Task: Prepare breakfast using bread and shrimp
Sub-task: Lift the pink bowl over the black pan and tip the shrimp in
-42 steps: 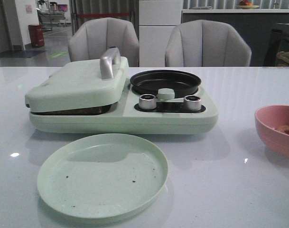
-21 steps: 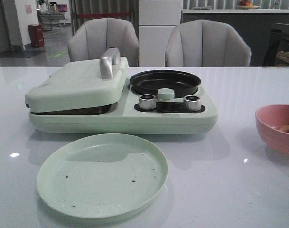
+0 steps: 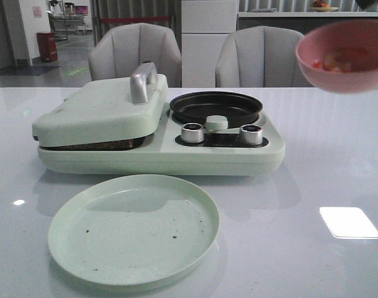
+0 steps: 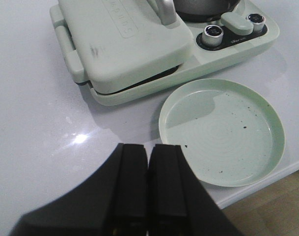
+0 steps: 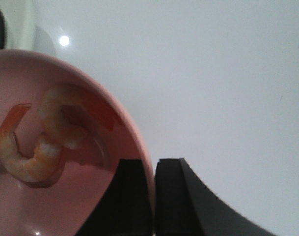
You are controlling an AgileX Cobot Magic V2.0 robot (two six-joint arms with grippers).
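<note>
A pink bowl [image 3: 341, 59] hangs in the air at the upper right, tilted toward the camera, above and to the right of the black pan [image 3: 216, 107]. The shrimp [image 5: 36, 147] lie inside it, curled and orange-pink, and they also show faintly in the front view as shrimp [image 3: 334, 60]. My right gripper [image 5: 153, 164] is shut on the bowl's rim [image 5: 139, 142], one finger inside and one outside. My left gripper [image 4: 149, 147] is shut and empty, over bare table near the green plate [image 4: 221, 130]. The bread is hidden; the green appliance's lid [image 3: 102, 108] is down.
The pale green cooker [image 3: 157, 155] stands mid-table with two silver knobs [image 3: 192, 133] at its front. An empty green plate [image 3: 134, 226] with a few dark crumbs lies before it. Two grey chairs [image 3: 269, 59] stand behind the table.
The pink bowl has left the table at the right edge and risen to the upper right, tilted. A bright patch of light now lies where it stood. The left arm is still.
</note>
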